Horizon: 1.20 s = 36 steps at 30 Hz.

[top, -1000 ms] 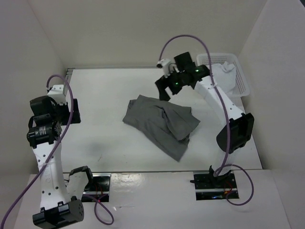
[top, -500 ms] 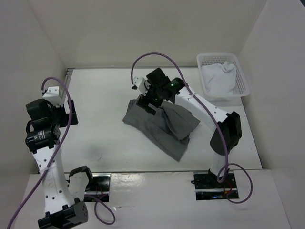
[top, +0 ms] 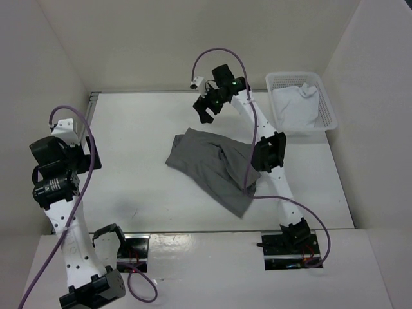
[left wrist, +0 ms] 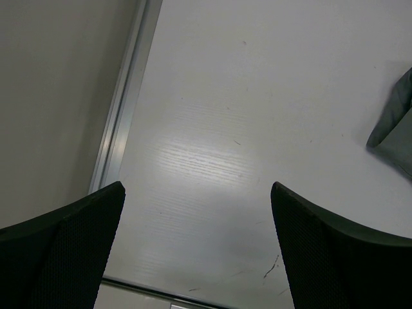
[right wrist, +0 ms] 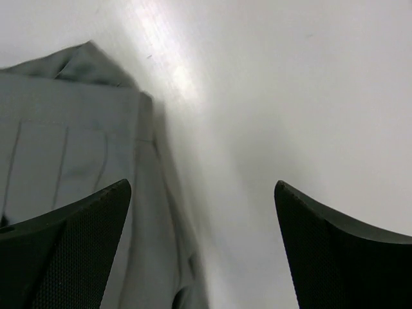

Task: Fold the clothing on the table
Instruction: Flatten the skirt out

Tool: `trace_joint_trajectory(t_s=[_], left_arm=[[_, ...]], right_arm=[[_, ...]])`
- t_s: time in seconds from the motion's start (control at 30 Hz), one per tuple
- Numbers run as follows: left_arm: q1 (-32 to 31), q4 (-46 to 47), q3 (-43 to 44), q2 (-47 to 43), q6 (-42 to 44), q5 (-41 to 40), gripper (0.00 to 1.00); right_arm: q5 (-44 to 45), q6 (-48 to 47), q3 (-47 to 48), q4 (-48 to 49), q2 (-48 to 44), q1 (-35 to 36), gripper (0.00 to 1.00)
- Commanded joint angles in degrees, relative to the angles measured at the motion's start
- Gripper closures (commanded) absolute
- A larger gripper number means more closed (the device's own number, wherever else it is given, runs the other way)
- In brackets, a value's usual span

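Note:
The clothing (top: 212, 164), a dark grey pleated skirt, lies crumpled in the middle of the white table (top: 135, 129). My right gripper (top: 205, 111) hovers open just beyond the skirt's far edge, holding nothing. In the right wrist view the skirt (right wrist: 71, 141) fills the left half, and the open right gripper (right wrist: 201, 185) spans its edge and bare table (right wrist: 290, 84). My left gripper (top: 90, 154) stays near the table's left side, well away from the skirt. In its wrist view the left gripper (left wrist: 196, 187) is open and empty, with a skirt corner (left wrist: 396, 132) at the right edge.
A white lattice basket (top: 325, 106) holding a white cloth (top: 295, 108) stands at the back right corner. A metal edge strip (left wrist: 122, 109) runs along the table's left side by the wall. Walls enclose the table on three sides.
The right arm swung from beside the basket out over the skirt, then pulled back to the skirt's far edge, staying open. The left arm shifted slightly left.

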Motion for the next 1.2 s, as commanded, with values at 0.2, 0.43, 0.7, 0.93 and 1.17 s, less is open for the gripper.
trace_joint_trajectory(t_s=[0.2, 0.43, 0.7, 0.93, 1.17], left_arm=[[2.15, 0.85, -0.39, 0.97, -0.23, 1.65, 0.0], [2.16, 0.85, -0.39, 0.97, -0.23, 1.65, 0.0], [2.68, 0.85, -0.39, 1.5, -0.23, 1.65, 0.0], [2.68, 0.85, -0.39, 1.5, -0.23, 1.65, 0.0], [2.68, 0.85, -0.39, 1.5, -0.23, 1.65, 0.0]], right_arm=[[-10.69, -3.44, 6.44, -11.22, 3.73, 6.12, 0.05], [-10.6, -2.37, 11.63, -11.22, 8.93, 5.06, 0.05], [-9.37, -1.32, 13.75, -11.22, 12.17, 1.82, 0.1], [-9.89, -0.7, 13.75, -11.22, 13.23, 1.81, 0.29], [-9.9, -0.7, 13.75, -11.22, 13.76, 3.57, 0.29]])
